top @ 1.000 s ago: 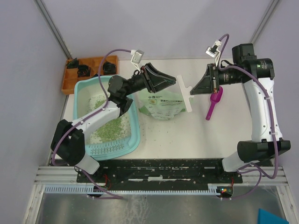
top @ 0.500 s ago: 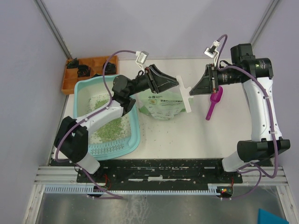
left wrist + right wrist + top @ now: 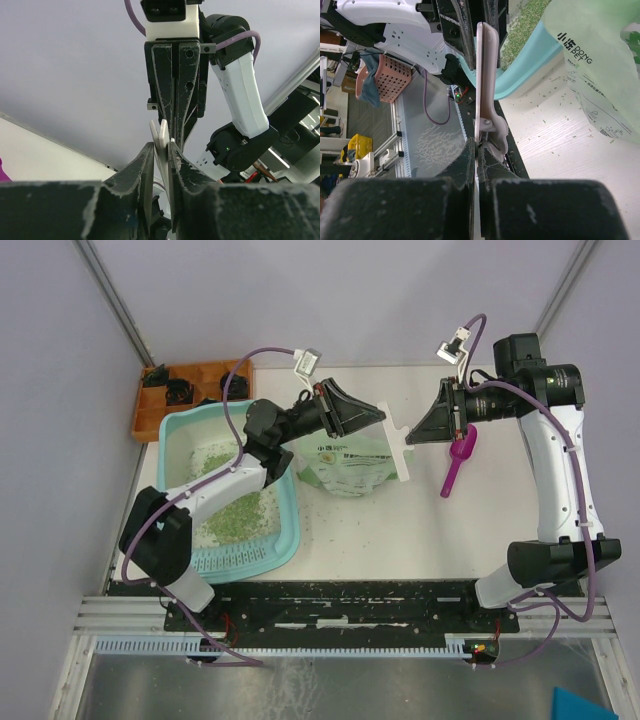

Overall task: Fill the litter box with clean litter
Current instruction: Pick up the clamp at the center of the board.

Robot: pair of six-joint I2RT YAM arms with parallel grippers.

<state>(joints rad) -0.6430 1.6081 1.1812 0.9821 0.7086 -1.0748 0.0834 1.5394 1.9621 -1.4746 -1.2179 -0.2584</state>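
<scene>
Flat white plastic clip (image 3: pixel 397 445) is pinched from both sides: left gripper (image 3: pixel 380 412) narrow on it, right gripper (image 3: pixel 410 435) clamped tight. Green litter granules (image 3: pixel 235 518) lie in light-teal rectangular plastic litter box (image 3: pixel 290 502), left of pale green printed bag (image 3: pixel 350 465).

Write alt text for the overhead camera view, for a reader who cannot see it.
Two robot arms meet above a pale green bag, the left gripper and right gripper both pinching one white clip. Left of them a teal litter box holds green litter; a magenta scoop lies to the right.
</scene>
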